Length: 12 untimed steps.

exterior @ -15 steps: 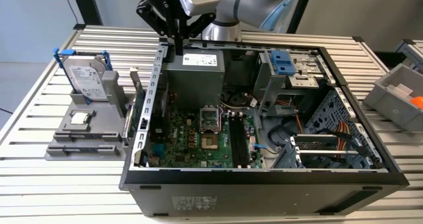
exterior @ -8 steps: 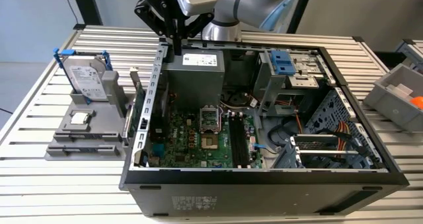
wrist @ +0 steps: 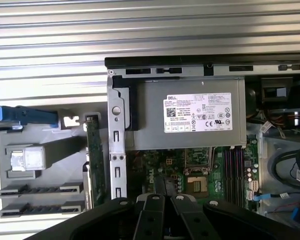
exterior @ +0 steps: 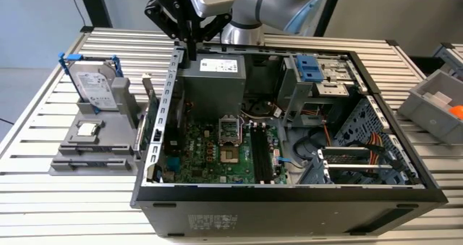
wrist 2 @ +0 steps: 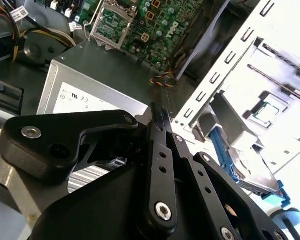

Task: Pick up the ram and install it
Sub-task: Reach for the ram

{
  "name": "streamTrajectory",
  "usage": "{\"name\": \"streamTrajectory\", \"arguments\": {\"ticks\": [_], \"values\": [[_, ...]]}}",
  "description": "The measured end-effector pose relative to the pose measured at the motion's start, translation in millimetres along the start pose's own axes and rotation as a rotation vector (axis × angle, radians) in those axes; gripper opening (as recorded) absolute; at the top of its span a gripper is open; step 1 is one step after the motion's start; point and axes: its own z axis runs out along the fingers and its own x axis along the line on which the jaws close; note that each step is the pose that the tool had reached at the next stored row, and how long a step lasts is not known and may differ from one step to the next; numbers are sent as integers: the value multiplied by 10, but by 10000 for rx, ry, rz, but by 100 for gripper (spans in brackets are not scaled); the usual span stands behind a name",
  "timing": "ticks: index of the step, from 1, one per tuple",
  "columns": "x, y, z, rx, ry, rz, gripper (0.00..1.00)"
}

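The ram (wrist: 93,155) has not yet been picked up: in the first wrist view it is seen standing on edge in the grey holder (wrist: 45,200), just outside the case (exterior: 289,196) wall. The gripper (exterior: 192,55) is held above the rear of the case, over the power supply (wrist: 189,117) and near the wall that separates it from the ram. Its fingers (wrist 2: 159,135) are seen pressed together in both wrist views, with nothing gripped between them. The black slots (exterior: 261,153) on the motherboard are seen unfilled, so both the pick-up and the installation are judged to be left.
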Motion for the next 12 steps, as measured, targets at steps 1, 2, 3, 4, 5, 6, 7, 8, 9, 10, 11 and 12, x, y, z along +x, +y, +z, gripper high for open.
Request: {"name": "streamTrajectory", "arguments": {"ticks": [1, 2, 3, 4, 5, 6, 7, 8, 9, 10, 11, 12], "values": [[4, 0, 0, 0, 0, -1, 0], [8, -1, 0, 0, 0, -1, 0], [13, -1, 0, 0, 0, 0, 0], [18, -1, 0, 0, 0, 0, 0], [22, -1, 0, -1, 0, 0, 0], [26, -2, 0, -1, 0, -1, 0], [30, -2, -1, -1, 0, 0, 0], [34, -2, -1, 0, 0, 0, 0], [38, -3, -1, 0, 0, 0, 0], [41, -3, -1, 0, 0, 0, 0], [45, -3, -1, -1, 0, 0, 0], [48, -3, -1, 0, 0, 0, 0]]}}
